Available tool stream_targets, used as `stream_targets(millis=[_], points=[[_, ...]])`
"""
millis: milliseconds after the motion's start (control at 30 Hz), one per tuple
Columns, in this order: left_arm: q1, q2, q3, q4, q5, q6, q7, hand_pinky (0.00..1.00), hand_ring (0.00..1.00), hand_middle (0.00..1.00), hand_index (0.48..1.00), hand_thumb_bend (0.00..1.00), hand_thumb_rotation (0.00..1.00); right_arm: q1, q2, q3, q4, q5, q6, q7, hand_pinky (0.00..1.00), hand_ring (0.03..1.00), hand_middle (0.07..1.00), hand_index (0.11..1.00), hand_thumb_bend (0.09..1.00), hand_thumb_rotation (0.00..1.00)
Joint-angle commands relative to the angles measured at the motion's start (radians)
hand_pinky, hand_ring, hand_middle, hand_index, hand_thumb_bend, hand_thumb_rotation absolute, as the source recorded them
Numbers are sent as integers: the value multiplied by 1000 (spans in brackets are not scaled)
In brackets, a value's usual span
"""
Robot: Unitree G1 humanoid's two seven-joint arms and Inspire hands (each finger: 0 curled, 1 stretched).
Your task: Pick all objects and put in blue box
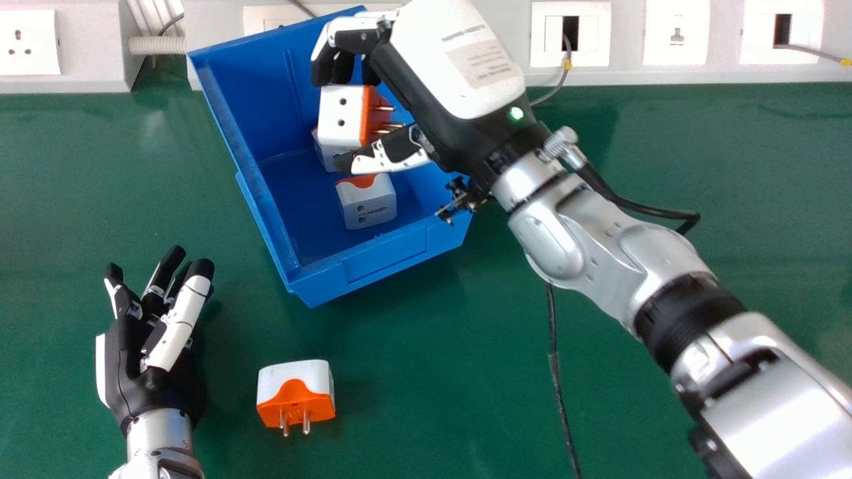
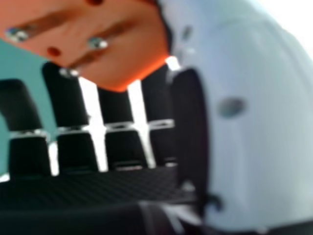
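Over the blue box, my right hand is curled round a white and orange adapter, its pins toward the palm. The held adapter's orange pin face is close up in the right hand view, beside the thumb of my right hand. Inside the box lies one white adapter; another is partly hidden behind the held one. On the green table a further white and orange adapter has its pins facing the near edge. Left of it, my left hand is held open above the table, palm up.
Wall sockets and a pale trunking panel run along the back edge of the green table. A black cable hangs below the right forearm, which crosses from the lower right.
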Motion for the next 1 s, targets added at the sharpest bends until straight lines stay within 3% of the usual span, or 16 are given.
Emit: stream_targets(millis=[0,67,100,133,233,333,567,667,767,867,967], points=[[66,-36,6,102,-1,126,56,826,852,847,796,659,5,-70,15,25,3,-10,109,73,351,428,482,532,497,0],[68,-36,3,104,5,127,66,827,852,845,788,661,4,-62,16,51,-29,-21,204,153,351,441,497,531,496,0],[69,-36,1,104,8,126,70,823,845,833,781,670,7,-53,15,60,-49,-24,234,171,553,714,743,753,739,54],[70,-35,1,106,8,127,72,820,842,829,777,669,10,-44,13,68,-67,-29,256,178,722,883,895,899,894,119],[73,-34,-2,108,13,131,71,820,845,835,784,662,10,-17,3,86,-109,-32,289,181,881,976,978,979,979,257],[77,-34,-3,110,12,126,56,838,855,849,780,652,7,-1,-7,98,-140,-31,301,180,973,998,998,998,1000,400],[78,-34,-11,115,19,131,71,825,843,837,790,666,34,19,-18,98,-196,-17,298,157,1000,1000,1000,1000,1000,534],[81,-34,-9,116,16,132,60,827,849,844,801,671,47,30,-22,94,-224,-11,290,151,1000,1000,1000,1000,1000,559],[82,-33,-11,118,20,132,68,825,852,845,798,673,48,46,-31,89,-260,-9,271,138,1000,1000,1000,1000,1000,581],[86,-36,-15,119,25,129,76,818,850,842,800,663,40,78,-47,74,-333,1,259,137,1000,1000,1000,1000,1000,690],[87,-38,-8,119,24,133,77,818,849,840,804,662,37,133,-60,45,-434,24,238,128,1000,1000,1000,1000,1000,707]])
